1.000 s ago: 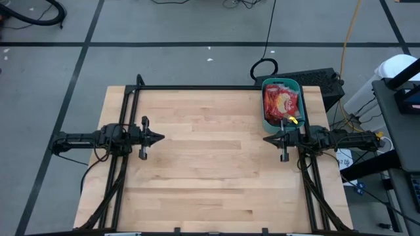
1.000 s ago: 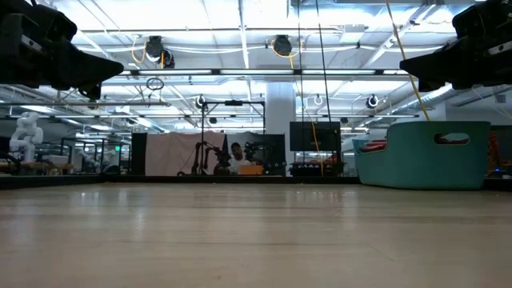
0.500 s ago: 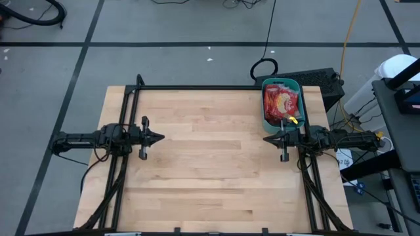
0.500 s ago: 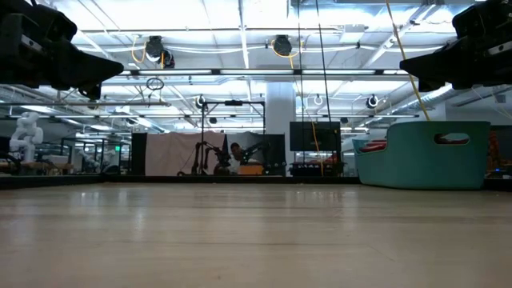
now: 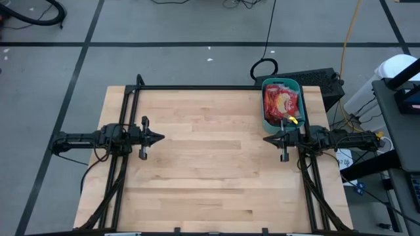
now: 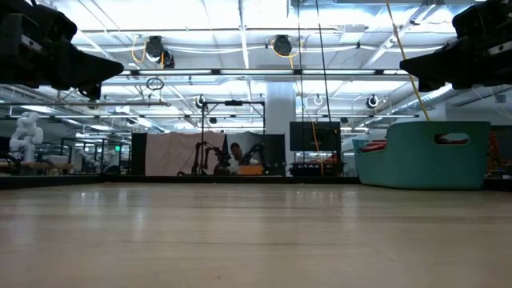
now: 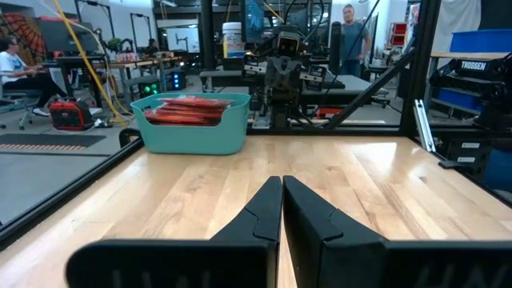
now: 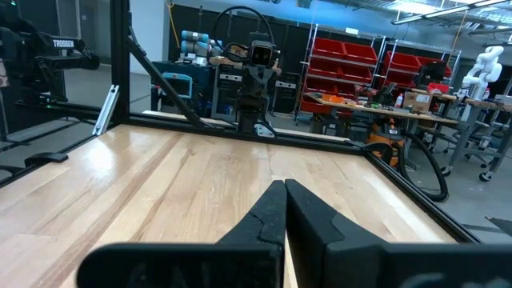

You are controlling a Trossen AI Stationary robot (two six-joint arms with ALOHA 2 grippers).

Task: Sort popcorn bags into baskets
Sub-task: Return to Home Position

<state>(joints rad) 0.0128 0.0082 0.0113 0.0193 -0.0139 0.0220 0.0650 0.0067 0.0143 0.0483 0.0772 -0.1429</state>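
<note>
A teal basket stands at the table's far right corner, filled with red and yellow popcorn bags; in the left wrist view the popcorn bags show above the basket's rim. My left gripper is shut and level over the table's left side, pointing right. My right gripper is shut and level, just on the near side of the basket, pointing left. Neither touches anything.
Black frame rails run along the table's far edge and down both sides. A black box sits beyond the basket. The wooden tabletop stretches between the two arms. People stand in the room beyond.
</note>
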